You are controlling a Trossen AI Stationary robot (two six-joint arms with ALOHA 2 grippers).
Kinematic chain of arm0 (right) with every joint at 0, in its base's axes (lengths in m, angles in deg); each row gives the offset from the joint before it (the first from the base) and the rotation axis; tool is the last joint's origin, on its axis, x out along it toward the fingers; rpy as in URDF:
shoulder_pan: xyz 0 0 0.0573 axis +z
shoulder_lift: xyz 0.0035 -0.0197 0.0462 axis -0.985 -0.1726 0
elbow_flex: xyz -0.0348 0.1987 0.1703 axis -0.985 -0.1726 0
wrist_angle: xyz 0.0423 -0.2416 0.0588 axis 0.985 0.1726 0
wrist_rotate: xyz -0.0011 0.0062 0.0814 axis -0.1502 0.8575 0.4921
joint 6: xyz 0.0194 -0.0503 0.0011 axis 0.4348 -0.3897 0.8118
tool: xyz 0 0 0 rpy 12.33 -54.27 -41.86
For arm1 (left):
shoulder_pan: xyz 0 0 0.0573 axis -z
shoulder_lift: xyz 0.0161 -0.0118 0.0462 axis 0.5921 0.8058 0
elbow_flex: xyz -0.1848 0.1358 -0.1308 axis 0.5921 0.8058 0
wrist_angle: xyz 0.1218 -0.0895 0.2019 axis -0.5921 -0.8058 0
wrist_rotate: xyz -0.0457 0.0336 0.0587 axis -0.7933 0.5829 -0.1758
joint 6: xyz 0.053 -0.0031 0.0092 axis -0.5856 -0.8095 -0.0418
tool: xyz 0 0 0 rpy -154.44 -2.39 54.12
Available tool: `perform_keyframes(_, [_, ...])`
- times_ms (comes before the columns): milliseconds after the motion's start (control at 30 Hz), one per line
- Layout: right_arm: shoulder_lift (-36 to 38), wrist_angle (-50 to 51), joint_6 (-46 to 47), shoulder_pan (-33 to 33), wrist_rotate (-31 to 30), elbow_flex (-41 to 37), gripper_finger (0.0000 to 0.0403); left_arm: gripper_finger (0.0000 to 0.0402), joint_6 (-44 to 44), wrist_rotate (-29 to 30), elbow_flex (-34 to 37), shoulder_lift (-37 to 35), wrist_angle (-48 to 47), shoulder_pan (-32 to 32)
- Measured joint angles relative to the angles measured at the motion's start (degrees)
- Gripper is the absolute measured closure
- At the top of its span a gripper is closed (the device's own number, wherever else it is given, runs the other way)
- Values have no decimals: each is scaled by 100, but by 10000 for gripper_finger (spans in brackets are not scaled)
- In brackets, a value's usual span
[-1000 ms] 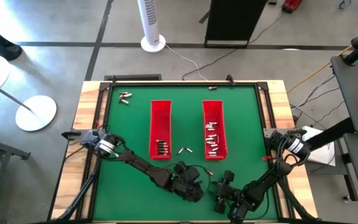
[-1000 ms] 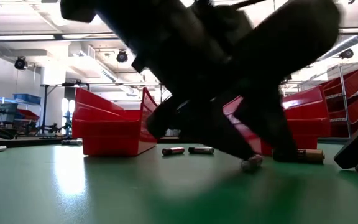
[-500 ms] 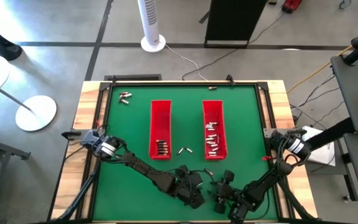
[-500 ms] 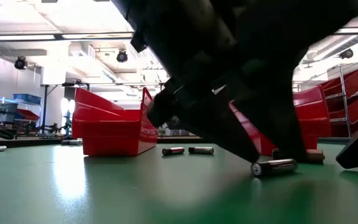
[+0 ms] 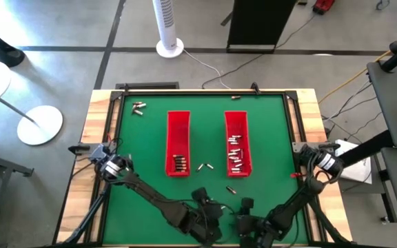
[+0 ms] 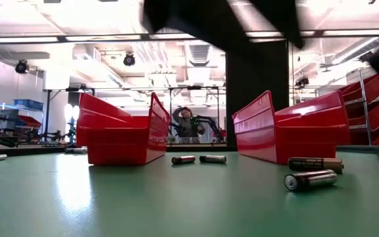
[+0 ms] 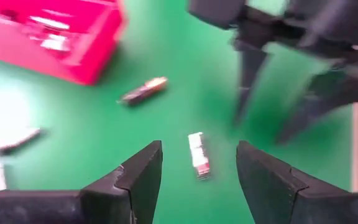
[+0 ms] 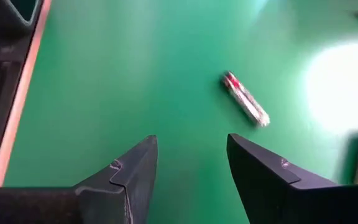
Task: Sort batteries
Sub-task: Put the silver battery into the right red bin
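Observation:
The batteries are small cylinders, some silvery, some black with copper ends. Several lie in the left red tray (image 5: 178, 164) and the right red tray (image 5: 237, 150). Two rest on their sides between the trays (image 5: 204, 167), a few near the far left corner (image 5: 138, 107), and one on the green mat (image 5: 230, 189). My left gripper (image 5: 207, 203) hangs open near the table's near edge, with a loose battery (image 7: 197, 155) on the mat ahead between its fingers (image 7: 199, 144), untouched. My right gripper (image 5: 245, 207) is open beside it (image 8: 191, 138), above the mat, with a red-ended battery (image 8: 245, 99) beyond its fingers.
In the low view, two batteries (image 6: 310, 180) (image 6: 314, 163) lie in front of the right tray (image 6: 295, 128) and two more (image 6: 197, 159) in the gap beside the left tray (image 6: 120, 135). The two grippers hang close together. A wooden frame (image 5: 102, 138) borders the mat.
Both grippers rose and drew back toward the near edge, and their dark bulk mostly left the low view. The battery under them turned from end-on to side-on and shifted a little to the right. It now lies free on the mat.

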Motion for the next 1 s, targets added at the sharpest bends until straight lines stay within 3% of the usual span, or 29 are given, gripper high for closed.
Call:
perform_keyframes(100, [10,-37,-698,-290,181,147,213,216,138,686,-123,-2,-1195,160])
perform_keyframes(300, [13,-741,-1833,-703,379,41,213,216,1981,1173,-9,-2,-3234,524])
perform_keyframes(500, [80,-1752,-2474,-1078,1309,-453,213,216,1922,1208,57,-2,-2808,852])
perform_keyframes(667, [255,-2089,-2960,-1238,1334,-686,213,216,1288,1189,-40,-2,-2154,877])
perform_keyframes(867, [600,-2153,-3499,-1353,1375,-755,213,216,1203,1270,-54,-2,-1939,841])
perform_keyframes(1000, [591,-2104,-3528,-1802,1815,-926,213,216,1210,1426,-28,-2,-1888,777])
